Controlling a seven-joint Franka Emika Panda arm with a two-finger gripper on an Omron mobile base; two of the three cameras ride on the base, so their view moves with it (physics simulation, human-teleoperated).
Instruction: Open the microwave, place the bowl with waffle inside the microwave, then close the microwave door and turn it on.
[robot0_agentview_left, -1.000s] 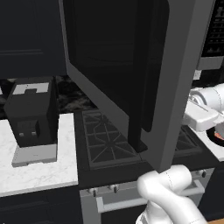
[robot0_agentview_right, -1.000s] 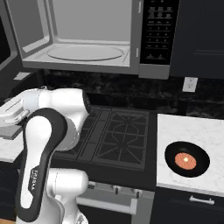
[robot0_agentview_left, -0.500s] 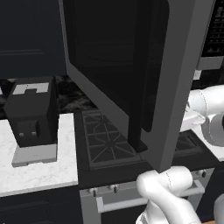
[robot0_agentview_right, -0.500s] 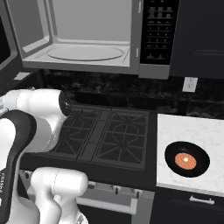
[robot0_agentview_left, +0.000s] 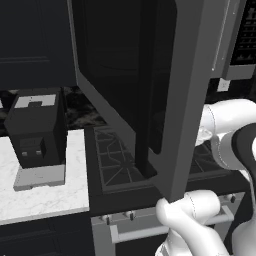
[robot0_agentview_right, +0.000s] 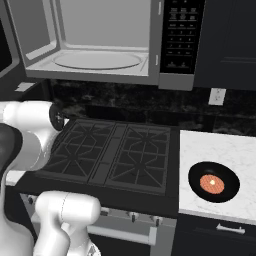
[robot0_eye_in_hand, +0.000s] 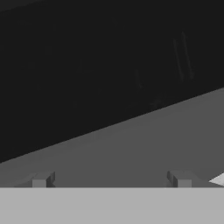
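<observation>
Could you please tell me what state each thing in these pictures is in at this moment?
microwave: open, cavity bare, turntable plate showing.
microwave door: swung wide open over the stove.
bowl with waffle: upright on the marble counter right of the stove, waffle piece inside.
claw: open, holding nothing, close to a dark glass panel.
coffee machine: standing on the left counter.

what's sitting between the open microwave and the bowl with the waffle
In the right base view, the black stove top and bare white counter lie between the microwave and the bowl with waffle.
</observation>
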